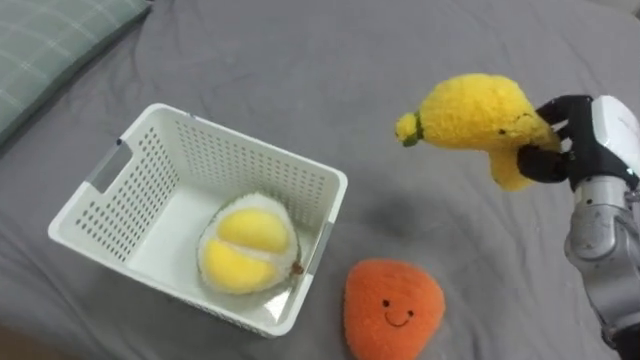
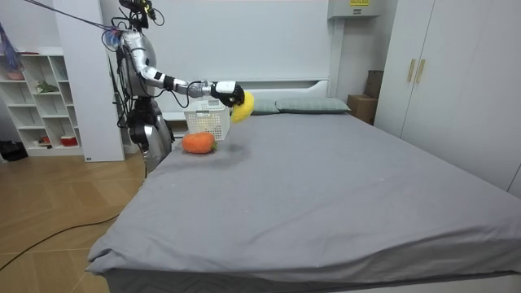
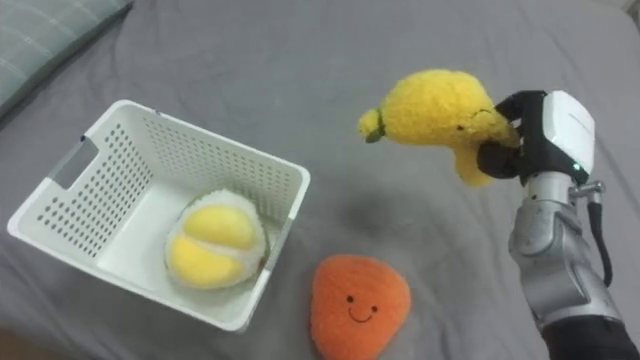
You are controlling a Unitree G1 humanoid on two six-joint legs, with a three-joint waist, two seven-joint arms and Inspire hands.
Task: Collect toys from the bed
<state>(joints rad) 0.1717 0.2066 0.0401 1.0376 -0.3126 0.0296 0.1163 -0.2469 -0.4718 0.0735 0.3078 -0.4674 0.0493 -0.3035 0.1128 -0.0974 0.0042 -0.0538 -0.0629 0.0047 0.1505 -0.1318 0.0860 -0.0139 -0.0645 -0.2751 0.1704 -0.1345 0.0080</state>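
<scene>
A yellow plush banana (image 1: pixel 478 122) (image 3: pixel 440 112) (image 2: pixel 242 102) hangs in the air above the grey bed, to the right of the basket. My right hand (image 1: pixel 560 140) (image 3: pixel 515 140) (image 2: pixel 225 89) is shut on its right end, arm stretched out over the bed. An orange plush with a smiling face (image 1: pixel 392 308) (image 3: pixel 358 304) (image 2: pixel 198 142) lies on the sheet below, near the basket's right corner. The white slotted basket (image 1: pixel 110 190) (image 3: pixel 70 190) (image 2: pixel 207 122) holds a yellow and white plush (image 1: pixel 245 245) (image 3: pixel 213 250).
A green checked pillow (image 1: pixel 50 50) lies at the upper left. I stand at the bed's side by its head end. White shelves (image 2: pixel 41 98) and a wardrobe (image 2: pixel 440 73) line the walls; wide grey sheet (image 2: pixel 326 179) stretches toward the foot.
</scene>
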